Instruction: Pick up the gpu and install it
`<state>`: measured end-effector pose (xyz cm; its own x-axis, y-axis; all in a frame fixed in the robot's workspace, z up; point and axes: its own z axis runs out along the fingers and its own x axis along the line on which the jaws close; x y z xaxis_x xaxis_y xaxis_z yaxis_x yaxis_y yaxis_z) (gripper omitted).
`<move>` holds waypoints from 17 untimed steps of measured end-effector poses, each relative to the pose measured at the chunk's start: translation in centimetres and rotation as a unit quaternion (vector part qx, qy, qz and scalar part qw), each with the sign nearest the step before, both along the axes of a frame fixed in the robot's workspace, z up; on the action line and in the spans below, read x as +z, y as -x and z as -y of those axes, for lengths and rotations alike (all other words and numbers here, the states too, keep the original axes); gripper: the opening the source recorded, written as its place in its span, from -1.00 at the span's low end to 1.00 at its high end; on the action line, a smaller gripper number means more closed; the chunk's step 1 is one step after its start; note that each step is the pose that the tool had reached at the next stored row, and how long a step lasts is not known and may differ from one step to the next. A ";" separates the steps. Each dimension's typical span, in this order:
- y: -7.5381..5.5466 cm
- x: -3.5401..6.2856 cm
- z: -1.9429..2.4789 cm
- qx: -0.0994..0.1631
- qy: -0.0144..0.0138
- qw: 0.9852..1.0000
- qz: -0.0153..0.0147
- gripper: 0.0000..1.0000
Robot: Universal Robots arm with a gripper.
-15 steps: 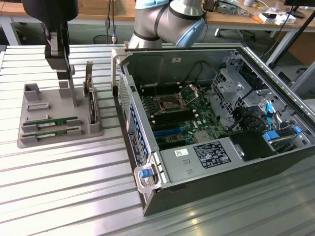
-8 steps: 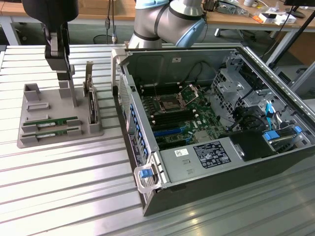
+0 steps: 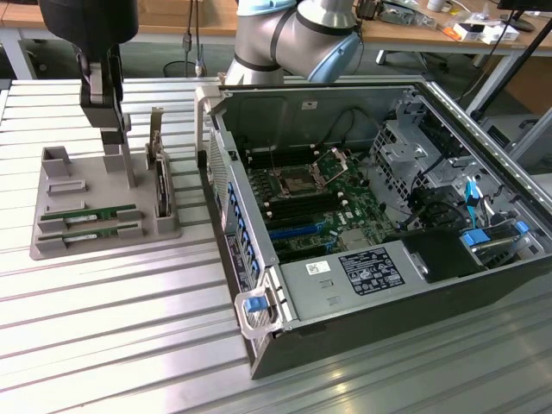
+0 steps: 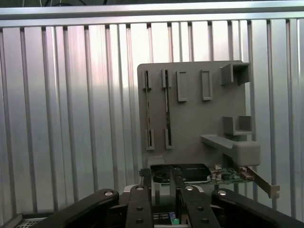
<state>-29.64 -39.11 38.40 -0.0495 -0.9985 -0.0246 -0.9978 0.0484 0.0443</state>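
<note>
Bench (image 3: pixel 112 345) of ribbed metal with a grey holder tray (image 3: pixel 50 226) towards the exterior view's left and an opened computer case (image 3: pixel 310 112) towards its right, inside which the green motherboard (image 3: pixel 319 207) is exposed. A RAM stick (image 3: pixel 86 215), a long, narrow green board with a pale label, is seen lying in a slot of the tray, not yet lifted; a second stick (image 3: pixel 93 231) of the same kind is seated parallel to it and just beside it. An upright dark card (image 3: pixel 161 194) with a metal bracket is held on edge at the tray's side nearest the case. The tool (image 3: pixel 125 168) is suspended over the tray from the grey arm (image 3: pixel 293 34), its fingers pointing down near the upright card, on the exterior view's left of it, and apart from both green sticks. In the wrist view the tool (image 4: pixel 161 183) is shown with its jaws parted and nothing clamped between them; the dark card (image 4: pixel 183 173) is seen close by the fingertips, and whether it is touched cannot be told. In the same view the tray (image 4: pixel 190 128) is seen against the ribbed bench (image 4: pixel 71 118), with the two sticks appearing edge-on as thin lines in their slots.
</note>
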 end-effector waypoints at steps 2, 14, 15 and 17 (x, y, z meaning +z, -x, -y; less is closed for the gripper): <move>0.0 -0.23 0.00 0.000 0.000 1.000 0.000 -0.40; 0.0 -1.07 0.00 0.000 0.000 1.000 0.000 -0.40; 0.0 -1.15 0.00 0.000 0.000 1.000 0.000 -0.40; 0.0 -1.24 0.00 0.000 0.000 1.000 0.000 -0.40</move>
